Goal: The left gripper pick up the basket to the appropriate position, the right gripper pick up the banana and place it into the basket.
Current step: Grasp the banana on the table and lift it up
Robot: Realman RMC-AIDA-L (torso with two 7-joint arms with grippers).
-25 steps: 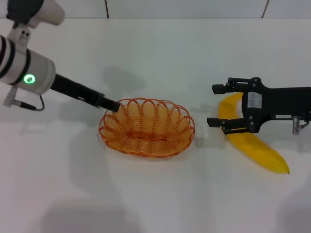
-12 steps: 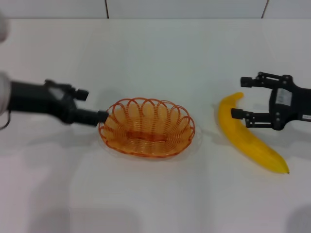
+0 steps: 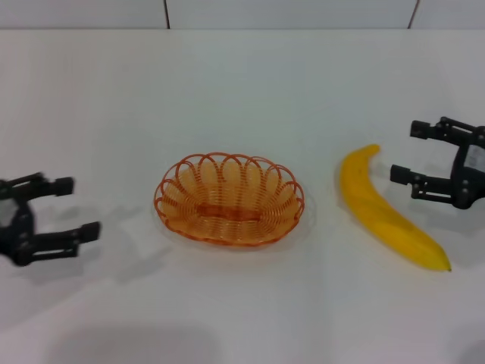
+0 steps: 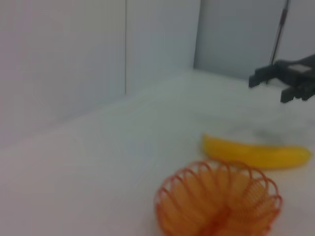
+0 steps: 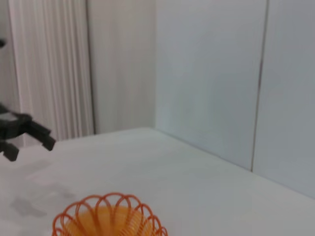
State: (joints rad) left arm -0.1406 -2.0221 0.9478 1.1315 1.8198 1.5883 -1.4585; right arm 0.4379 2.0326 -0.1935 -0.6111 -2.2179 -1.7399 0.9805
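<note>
The orange wire basket sits empty at the middle of the white table. The yellow banana lies on the table to its right. My left gripper is open and empty at the far left, well clear of the basket. My right gripper is open and empty at the far right, just beyond the banana and not touching it. The left wrist view shows the basket, the banana and the right gripper beyond. The right wrist view shows the basket and the left gripper.
White wall panels stand behind the table's back edge. A ribbed white curtain shows in the right wrist view.
My left gripper has let go of the basket's left rim and drawn back to the far left, now open. My right gripper has drawn back right, off the banana. Basket and banana stay put.
</note>
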